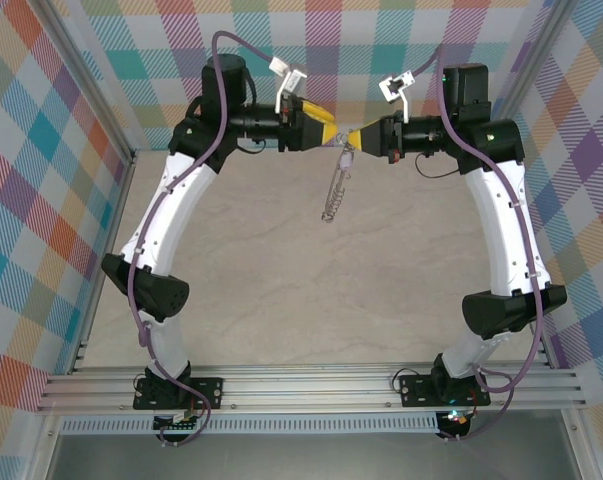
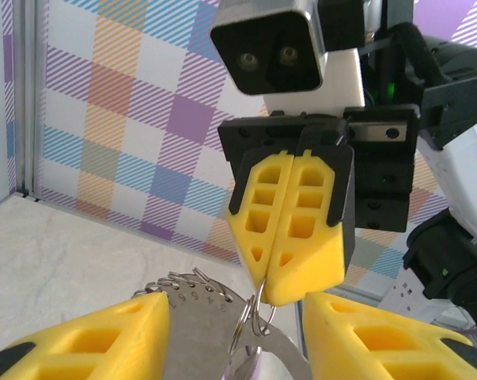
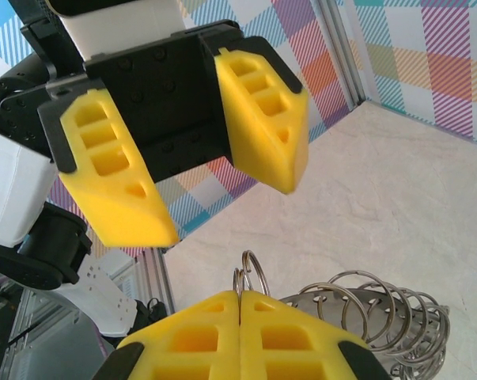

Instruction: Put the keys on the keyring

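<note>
The left gripper [image 2: 236, 307] is seen with its yellow fingers [image 2: 88, 336] set apart at the lower edge. Opposite, the right gripper [image 2: 268, 286] is closed, and a small silvery split ring [image 2: 252, 318] is pinched at its tips. A grey metal keyring [image 2: 192, 297] with a scalloped, coiled edge is framed between the left fingers, beside a pale lilac key head [image 2: 250, 370]. A pale marbled worktop [image 2: 72, 253] and a plaid wall [image 2: 127, 119] are seen behind.
</note>
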### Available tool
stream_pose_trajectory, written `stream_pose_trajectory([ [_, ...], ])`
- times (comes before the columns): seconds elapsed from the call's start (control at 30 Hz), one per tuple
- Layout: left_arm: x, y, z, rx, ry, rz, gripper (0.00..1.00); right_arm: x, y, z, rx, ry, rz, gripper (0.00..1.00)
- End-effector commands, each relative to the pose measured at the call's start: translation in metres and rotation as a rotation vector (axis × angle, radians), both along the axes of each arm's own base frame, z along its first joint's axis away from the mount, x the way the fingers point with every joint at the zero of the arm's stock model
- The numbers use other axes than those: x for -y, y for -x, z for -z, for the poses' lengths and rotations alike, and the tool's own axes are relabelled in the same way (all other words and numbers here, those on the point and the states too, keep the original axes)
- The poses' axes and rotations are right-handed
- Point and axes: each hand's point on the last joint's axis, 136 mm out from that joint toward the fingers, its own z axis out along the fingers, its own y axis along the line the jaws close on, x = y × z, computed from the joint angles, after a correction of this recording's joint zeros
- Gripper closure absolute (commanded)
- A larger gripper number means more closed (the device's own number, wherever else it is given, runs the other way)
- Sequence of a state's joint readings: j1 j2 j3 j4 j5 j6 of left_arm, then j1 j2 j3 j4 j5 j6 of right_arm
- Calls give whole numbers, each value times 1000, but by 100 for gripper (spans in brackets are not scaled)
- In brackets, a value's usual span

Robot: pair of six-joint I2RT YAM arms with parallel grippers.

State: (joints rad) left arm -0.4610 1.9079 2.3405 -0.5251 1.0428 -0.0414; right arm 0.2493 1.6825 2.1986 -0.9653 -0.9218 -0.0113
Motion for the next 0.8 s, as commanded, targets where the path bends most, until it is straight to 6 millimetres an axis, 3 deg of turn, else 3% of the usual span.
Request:
stream_pose_trajectory([
  [0.0, -8, 28, -31, 27, 46, 64, 55, -3, 4, -6, 14, -30, -40, 100],
  [0.17, -5, 31, -30, 4, 49, 87, 64, -4, 6, -6, 4, -40, -51, 100],
  [0.77, 8, 22, -15, -29, 25, 69, 59, -4, 12, -14, 13, -63, -56, 100],
])
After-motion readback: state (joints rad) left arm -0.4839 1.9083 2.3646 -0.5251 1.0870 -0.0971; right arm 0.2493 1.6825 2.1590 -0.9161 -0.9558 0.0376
